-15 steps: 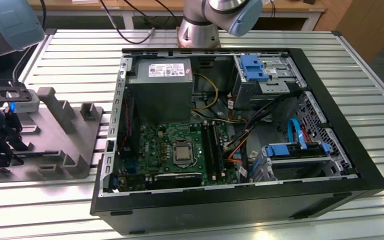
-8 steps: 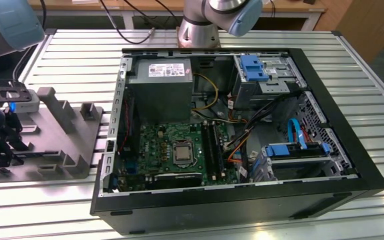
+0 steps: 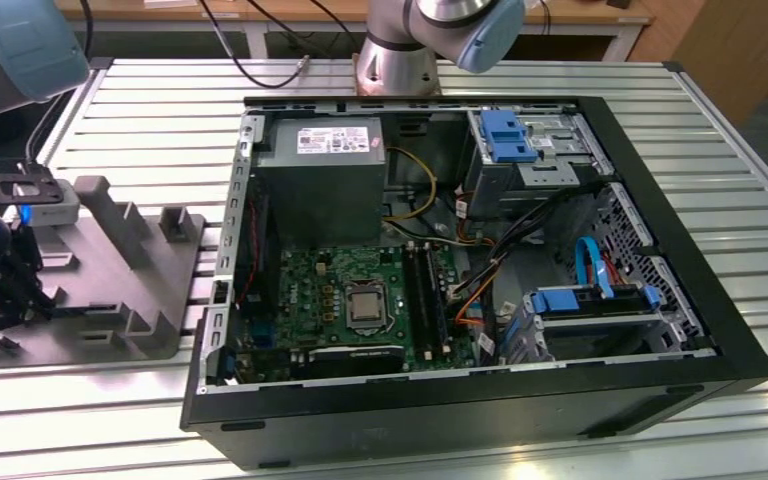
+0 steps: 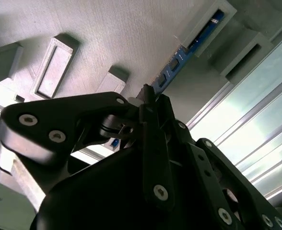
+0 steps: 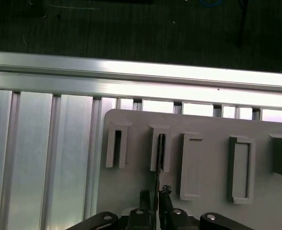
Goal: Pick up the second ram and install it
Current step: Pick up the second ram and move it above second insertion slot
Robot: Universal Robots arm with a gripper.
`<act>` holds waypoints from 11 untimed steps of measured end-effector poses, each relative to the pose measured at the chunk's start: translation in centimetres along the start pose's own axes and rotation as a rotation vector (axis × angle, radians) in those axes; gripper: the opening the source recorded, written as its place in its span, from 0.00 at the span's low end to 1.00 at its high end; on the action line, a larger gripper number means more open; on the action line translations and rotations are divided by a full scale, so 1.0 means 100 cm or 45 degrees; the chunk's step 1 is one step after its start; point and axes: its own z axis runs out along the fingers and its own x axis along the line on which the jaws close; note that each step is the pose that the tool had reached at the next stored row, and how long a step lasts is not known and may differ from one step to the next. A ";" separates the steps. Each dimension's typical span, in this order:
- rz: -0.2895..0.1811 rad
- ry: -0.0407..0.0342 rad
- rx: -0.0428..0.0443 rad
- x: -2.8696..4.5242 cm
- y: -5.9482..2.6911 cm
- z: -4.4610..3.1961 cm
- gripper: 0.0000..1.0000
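The second ram (image 4: pixel 189 48) is a thin blue-green stick standing on edge in a slot of the grey holder rack (image 3: pixel 104 290), and its narrow edge (image 5: pixel 158 158) faces the first wrist view. My gripper (image 5: pixel 155 197) is at the exterior view's left (image 3: pixel 13 295), low over the rack. Its black fingers (image 4: pixel 150 103) close in on the stick from both sides, at the end away from the slot. The stick still rests in the rack. The open computer case (image 3: pixel 244 250) lies at the exterior view's right, with the green motherboard (image 3: pixel 311 285) and its black memory slots (image 3: pixel 424 290).
The rack has several raised slots and blocks (image 5: pixel 239 167) beside the stick. The table is ribbed aluminium (image 5: pixel 30 158). Inside the case are a grey power-supply box (image 3: pixel 320 170), loose cables (image 3: pixel 491 270) and blue drive brackets (image 3: pixel 598 300). The arm's base (image 3: pixel 398 50) stands behind the case.
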 end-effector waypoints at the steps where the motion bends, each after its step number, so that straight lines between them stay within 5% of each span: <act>1: 0.000 -0.0011 0.000 0.0000 0.0000 -0.0001 0.21; 11: 0.053 -0.0298 0.005 -0.0002 0.0002 -0.0043 0.21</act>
